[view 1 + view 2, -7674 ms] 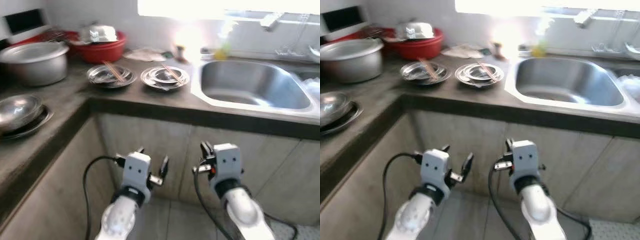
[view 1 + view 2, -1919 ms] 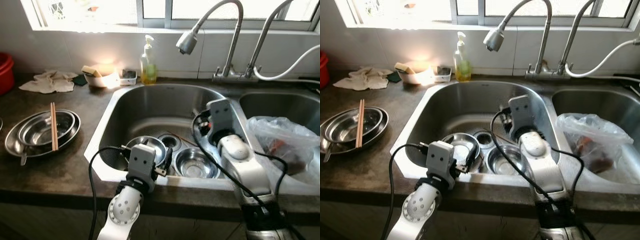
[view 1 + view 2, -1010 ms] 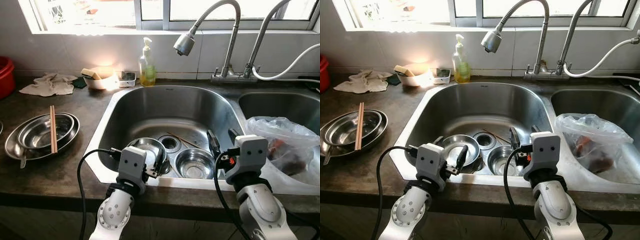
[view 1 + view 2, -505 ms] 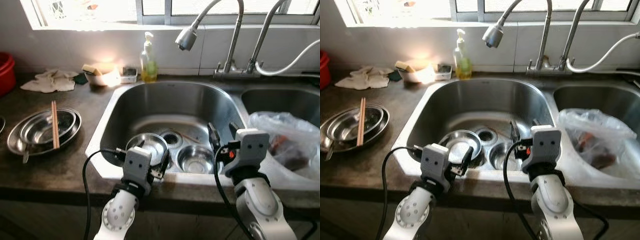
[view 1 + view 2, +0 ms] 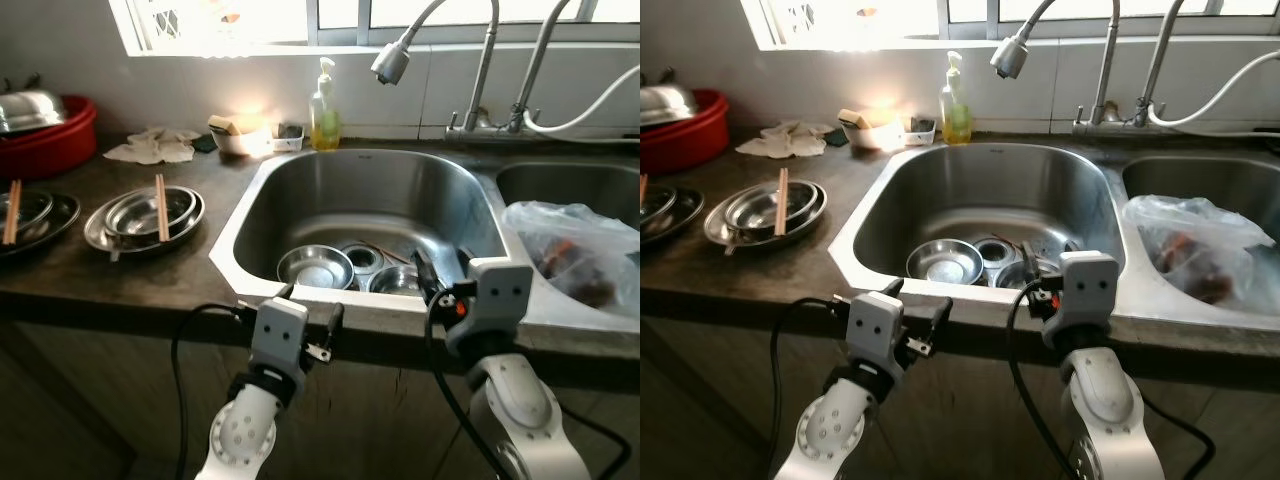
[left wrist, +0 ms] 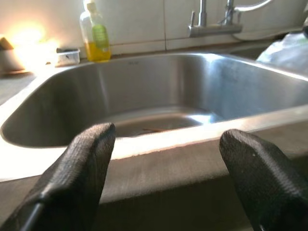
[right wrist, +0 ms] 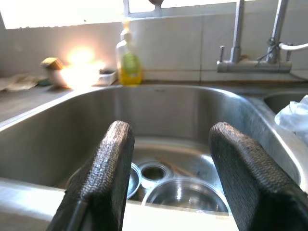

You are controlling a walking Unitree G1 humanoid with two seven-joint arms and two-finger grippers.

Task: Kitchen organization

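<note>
Two steel bowls lie in the left sink basin (image 5: 300,195): a wider one (image 5: 315,267) and a smaller one (image 5: 393,281) beside the drain (image 5: 362,258). My left gripper (image 5: 309,307) is open, just in front of the sink's front rim and slightly above it, holding nothing. In the left wrist view its fingers (image 6: 82,163) frame that rim. My right gripper (image 5: 441,271) is open at the rim, over the smaller bowl's near side. The right wrist view looks between its fingers (image 7: 108,168) into the basin at a bowl (image 7: 185,192).
Stacked steel plates (image 5: 143,214) with chopsticks (image 5: 160,193) lie on the dark counter to the left, more plates (image 5: 30,215) beyond. A red basin (image 5: 50,140), cloth (image 5: 150,148), soap bottle (image 5: 322,95) and faucet (image 5: 395,62) stand behind. A plastic bag (image 5: 575,250) fills the right basin.
The camera has drawn back and shifted left, so more counter and cabinet front show. Both grippers now sit at the sink's front rim, still open and holding nothing.
</note>
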